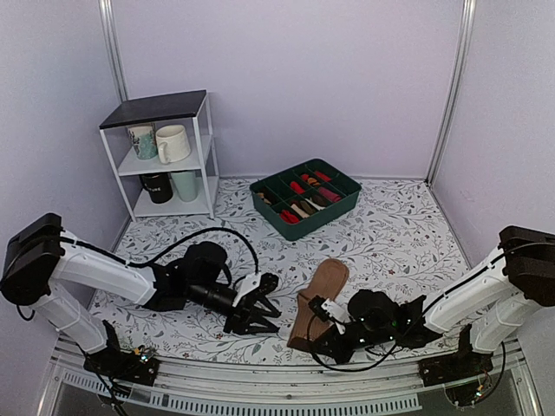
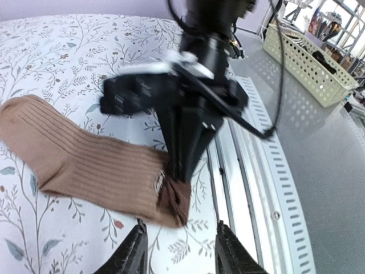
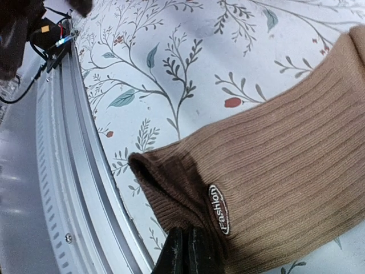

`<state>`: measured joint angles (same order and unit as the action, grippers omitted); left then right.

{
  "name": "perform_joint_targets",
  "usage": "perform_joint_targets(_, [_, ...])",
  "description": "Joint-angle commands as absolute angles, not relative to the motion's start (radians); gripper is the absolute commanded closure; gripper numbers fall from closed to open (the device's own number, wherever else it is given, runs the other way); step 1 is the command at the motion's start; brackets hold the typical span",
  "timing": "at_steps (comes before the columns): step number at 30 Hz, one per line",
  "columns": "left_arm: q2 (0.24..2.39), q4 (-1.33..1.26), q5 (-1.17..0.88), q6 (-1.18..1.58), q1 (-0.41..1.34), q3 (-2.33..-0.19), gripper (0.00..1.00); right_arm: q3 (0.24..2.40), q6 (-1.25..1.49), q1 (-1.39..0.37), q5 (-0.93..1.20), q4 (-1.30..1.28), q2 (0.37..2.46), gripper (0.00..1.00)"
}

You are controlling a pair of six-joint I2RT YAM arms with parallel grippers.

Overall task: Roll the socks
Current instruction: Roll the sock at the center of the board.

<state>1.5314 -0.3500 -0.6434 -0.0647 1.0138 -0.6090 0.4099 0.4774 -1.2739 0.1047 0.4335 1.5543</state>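
- Right gripper (image 3: 185, 245) is pinched shut on the dark brown cuff (image 3: 171, 180) of the socks (image 1: 324, 284), at the end nearest the table's front rail
- Left gripper (image 2: 181, 238) hangs just to the left of that cuff, fingers apart, holding nothing
- Socks lie as one flat tan strip on the leaf-print cloth (image 1: 390, 234), toe end pointing away toward the tray; whether the strip is one layer or two I cannot tell
- Step, as I judge it: the very start of the roll, cuff gripped and no turn made yet
- Next move likely calls for folding the cuff over onto the leg and turning it tightly toward the toe, with the left gripper pressing the strip so it does not drag
- Count: two grippers, one sock strip, one green divided tray (image 1: 269, 217), one white shelf unit (image 1: 156, 108) carrying four mugs (image 1: 172, 143)
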Motion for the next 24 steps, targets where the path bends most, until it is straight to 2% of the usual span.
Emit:
perform_joint_targets(1, [1.463, -0.535, -0.598, -0.187, 1.043, -0.503, 0.57, 0.358, 0.613, -1.174, 0.31, 0.254, 1.592, 1.0])
perform_joint_targets(8, [1.519, -0.421, -0.571, -0.343, 1.082, -0.567, 0.53, 0.437, 0.665, -1.09, 0.471, 0.207, 1.743, 1.0])
perform_joint_targets(24, [1.728, -0.389, -0.527, -0.413, 1.171, -0.666, 0.53, 0.433, 0.673, -1.018, 0.539, 0.173, 1.783, 1.0])
